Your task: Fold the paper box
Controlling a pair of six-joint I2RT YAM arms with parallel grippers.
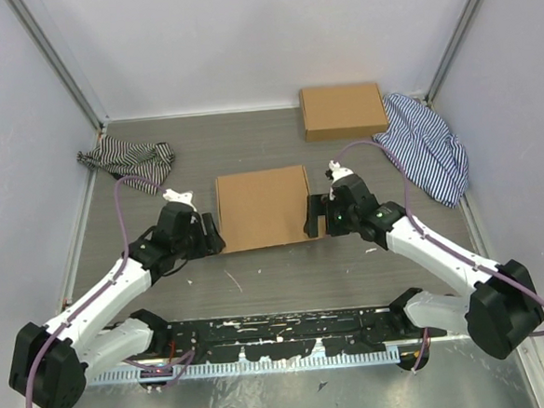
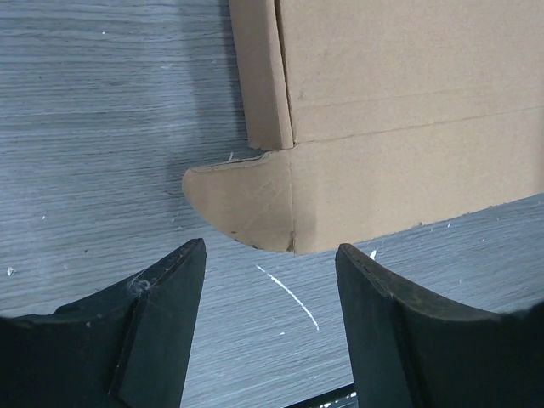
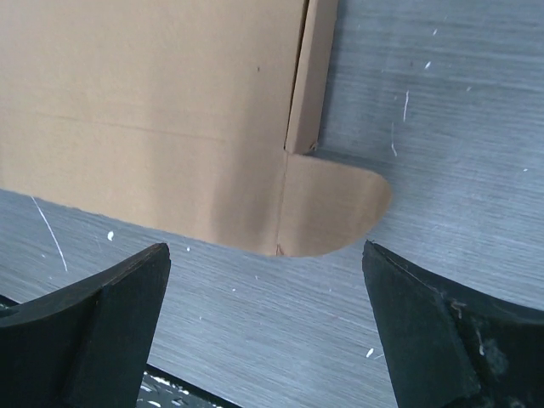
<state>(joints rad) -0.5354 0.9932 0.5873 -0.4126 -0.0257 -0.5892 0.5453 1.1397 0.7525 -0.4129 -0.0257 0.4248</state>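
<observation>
Top external: paper box [image 1: 265,207], seemingly flat

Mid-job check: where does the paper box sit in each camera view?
Top external: paper box mid-frame.
Left wrist: paper box upper right.
Right wrist: paper box upper left.
Shared landmark: its near edge; each wrist view shows one rounded end tab.

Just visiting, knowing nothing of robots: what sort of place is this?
Probably a robot test cell in a lab: white walls enclose a grey table, a left arm and right arm are bolted at its near edge, and practice props lie there: the paper box, another cardboard box, striped cloths.
</observation>
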